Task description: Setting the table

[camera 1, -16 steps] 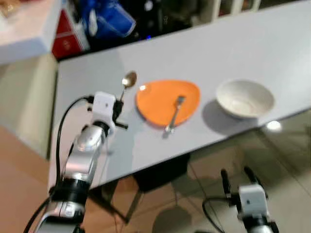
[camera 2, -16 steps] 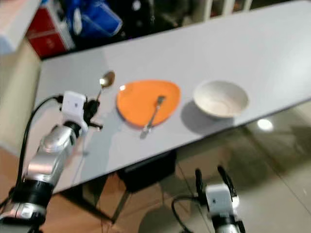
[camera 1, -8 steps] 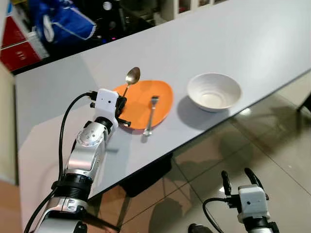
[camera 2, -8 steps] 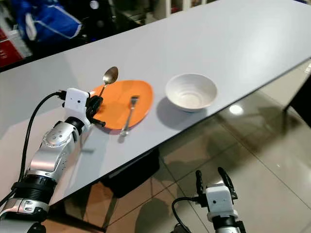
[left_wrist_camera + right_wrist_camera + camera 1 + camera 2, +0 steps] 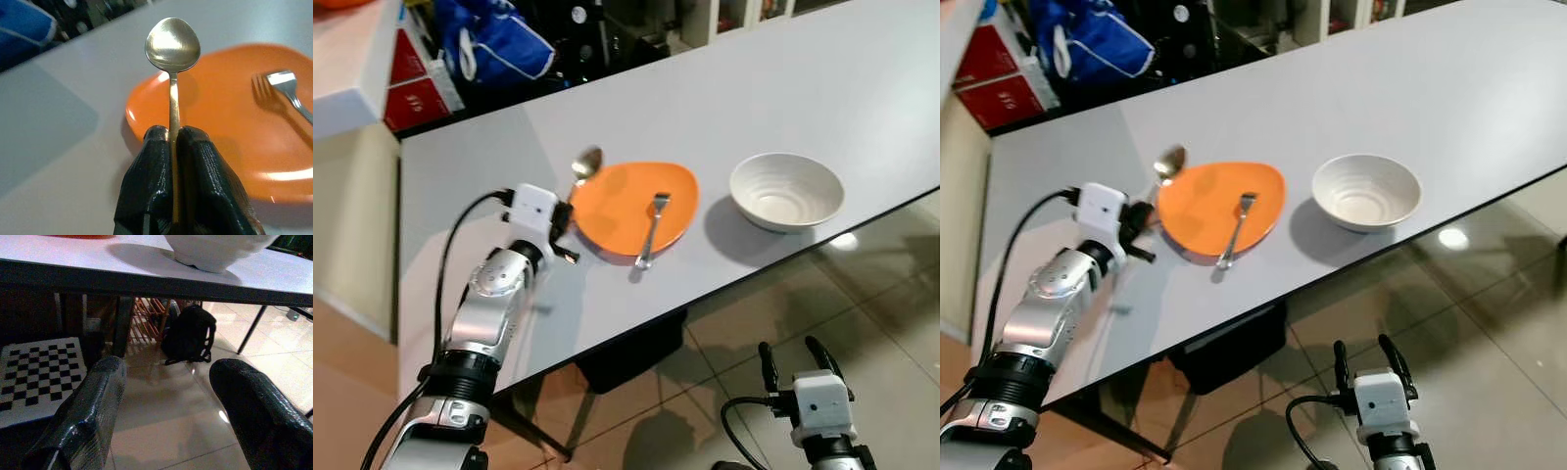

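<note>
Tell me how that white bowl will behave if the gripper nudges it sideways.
The white bowl looks like rigid ceramic, so it would probably slide across the smooth table rather than flex. Its wide, low shape makes tipping unlikely. It sits near the table's edge, so a hard push could send it off and break it.

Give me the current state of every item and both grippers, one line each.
spoon: clamped by its handle, bowl end pointing forward, held above the table.
left gripper: shut on the spoon, beside the plate's edge.
orange plate: flat on the table, fork on it.
fork: tines on the plate, handle end over its rim.
white bowl: upright, empty.
right gripper: open, idle below table height.
</note>
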Robot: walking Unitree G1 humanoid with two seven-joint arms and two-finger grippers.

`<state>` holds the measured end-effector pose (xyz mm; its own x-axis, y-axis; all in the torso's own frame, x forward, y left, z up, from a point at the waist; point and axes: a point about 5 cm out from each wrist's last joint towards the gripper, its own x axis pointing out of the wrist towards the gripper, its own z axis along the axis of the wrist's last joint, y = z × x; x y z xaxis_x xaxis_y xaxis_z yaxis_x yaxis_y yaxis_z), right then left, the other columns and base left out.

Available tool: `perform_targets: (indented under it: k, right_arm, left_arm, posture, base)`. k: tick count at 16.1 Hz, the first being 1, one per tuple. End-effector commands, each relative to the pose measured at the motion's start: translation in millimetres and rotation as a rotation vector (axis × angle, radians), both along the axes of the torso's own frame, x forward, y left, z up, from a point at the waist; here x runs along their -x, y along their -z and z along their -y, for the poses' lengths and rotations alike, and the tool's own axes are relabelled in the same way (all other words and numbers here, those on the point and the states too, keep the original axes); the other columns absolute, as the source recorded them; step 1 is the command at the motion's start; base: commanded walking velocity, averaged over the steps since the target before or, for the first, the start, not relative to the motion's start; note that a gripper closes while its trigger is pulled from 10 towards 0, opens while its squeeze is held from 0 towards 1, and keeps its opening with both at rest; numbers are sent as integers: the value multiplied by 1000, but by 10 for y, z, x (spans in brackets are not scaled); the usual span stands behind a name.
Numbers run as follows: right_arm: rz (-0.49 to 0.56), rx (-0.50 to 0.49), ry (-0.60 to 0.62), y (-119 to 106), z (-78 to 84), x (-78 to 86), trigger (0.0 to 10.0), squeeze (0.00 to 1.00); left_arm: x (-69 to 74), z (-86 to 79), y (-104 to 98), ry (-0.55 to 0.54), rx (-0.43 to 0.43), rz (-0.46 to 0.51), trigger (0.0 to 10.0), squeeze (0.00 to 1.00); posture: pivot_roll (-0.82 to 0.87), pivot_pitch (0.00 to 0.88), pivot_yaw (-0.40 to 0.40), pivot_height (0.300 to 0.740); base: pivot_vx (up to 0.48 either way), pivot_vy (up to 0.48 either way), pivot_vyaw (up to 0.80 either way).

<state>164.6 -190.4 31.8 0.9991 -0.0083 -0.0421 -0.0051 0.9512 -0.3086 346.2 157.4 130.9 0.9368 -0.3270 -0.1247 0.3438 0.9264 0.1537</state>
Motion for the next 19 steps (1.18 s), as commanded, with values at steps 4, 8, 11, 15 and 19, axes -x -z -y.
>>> perform_targets:
  k: [4, 8, 11, 15, 19]
  right_arm:
    - [-2, -9, -16, 14, -43, -28, 10000, 0]
    - [-1, -11, -12, 9, -34, -50, 10000, 0]
    - [0, -11, -6, 6, -25, -64, 10000, 0]
    - [1, -14, 3, 6, -26, -76, 10000, 0]
    - [3, -17, 6, 2, -48, -88, 10000, 0]
  left_arm:
    - [-51, 19, 131, 71, -43, -143, 0, 0]
    - [-99, 110, 176, 112, -39, -199, 0, 0]
    - [-159, 198, 130, 153, -49, -197, 0, 0]
    - [-224, 261, 68, 193, -82, -201, 0, 0]
    - [-315, 321, -14, 219, -111, -218, 0, 0]
  posture:
    - [-153, 62, 193, 740]
    - [-162, 66, 200, 740]
    - [-172, 69, 209, 740]
    - [-176, 73, 217, 740]
    - [-175, 73, 222, 740]
  base:
    - [0, 0, 0]
    - [0, 0, 0]
    - [0, 0, 0]
    - [0, 0, 0]
    - [0, 0, 0]
